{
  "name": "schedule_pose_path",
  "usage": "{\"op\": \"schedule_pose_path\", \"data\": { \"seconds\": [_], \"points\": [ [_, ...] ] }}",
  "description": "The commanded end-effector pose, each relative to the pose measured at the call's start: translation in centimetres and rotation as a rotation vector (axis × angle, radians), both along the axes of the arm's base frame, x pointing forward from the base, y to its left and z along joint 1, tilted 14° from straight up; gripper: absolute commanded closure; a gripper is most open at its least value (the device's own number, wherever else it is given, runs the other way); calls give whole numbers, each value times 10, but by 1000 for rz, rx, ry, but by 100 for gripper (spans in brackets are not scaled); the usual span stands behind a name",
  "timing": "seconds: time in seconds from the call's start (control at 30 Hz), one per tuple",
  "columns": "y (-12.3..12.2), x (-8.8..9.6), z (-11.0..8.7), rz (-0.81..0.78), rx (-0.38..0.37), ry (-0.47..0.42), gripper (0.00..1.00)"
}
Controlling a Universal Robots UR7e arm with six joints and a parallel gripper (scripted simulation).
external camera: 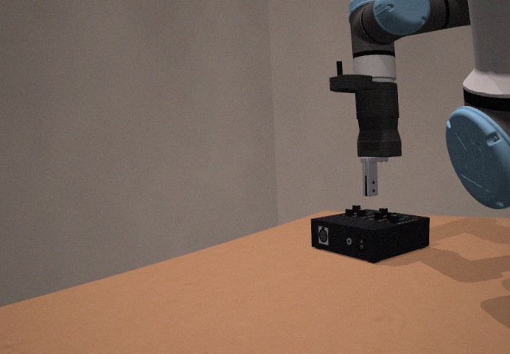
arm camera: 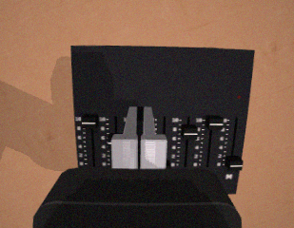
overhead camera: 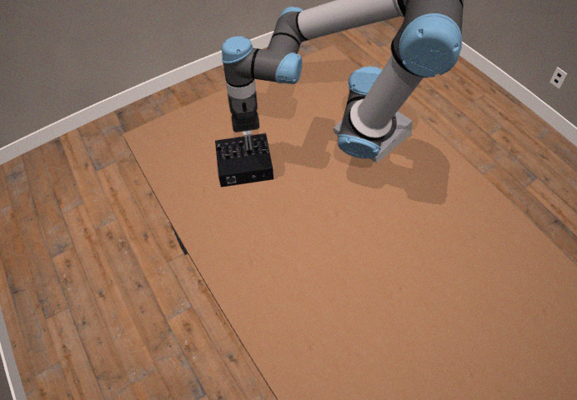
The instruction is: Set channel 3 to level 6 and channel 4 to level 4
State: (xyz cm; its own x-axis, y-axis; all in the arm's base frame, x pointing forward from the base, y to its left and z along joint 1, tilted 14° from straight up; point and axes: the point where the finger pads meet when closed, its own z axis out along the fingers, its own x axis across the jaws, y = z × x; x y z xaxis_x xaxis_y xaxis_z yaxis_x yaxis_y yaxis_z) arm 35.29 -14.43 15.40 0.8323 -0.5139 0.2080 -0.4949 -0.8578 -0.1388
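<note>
The black lighting desk [overhead camera: 244, 165] [external camera: 372, 237] [arm camera: 162, 79] stands flat on the brown table top. Several faders run along its top. In the wrist view, caps show at the far left [arm camera: 88, 121], right of the fingers, and low at the far right [arm camera: 234, 162]. My gripper [overhead camera: 247, 143] [external camera: 370, 192] [arm camera: 140, 122] is shut with nothing between the fingers. It hangs upright a short way above the desk's fader rows, apart from the caps. The shut fingers hide the middle faders in the wrist view.
The arm's base [overhead camera: 374, 134] stands on the table right of the desk. The table's far edge lies just behind the desk in the exterior view. Wooden floor [overhead camera: 62, 263] surrounds the table.
</note>
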Motion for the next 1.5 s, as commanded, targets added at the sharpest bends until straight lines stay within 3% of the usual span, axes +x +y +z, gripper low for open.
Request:
{"op": "schedule_pose_path", "data": {
  "seconds": [0.0,1.47],
  "points": [
    [1,0,-1,1,0,0,100],
    [2,3,-10,1,-1,1,100]
  ]
}}
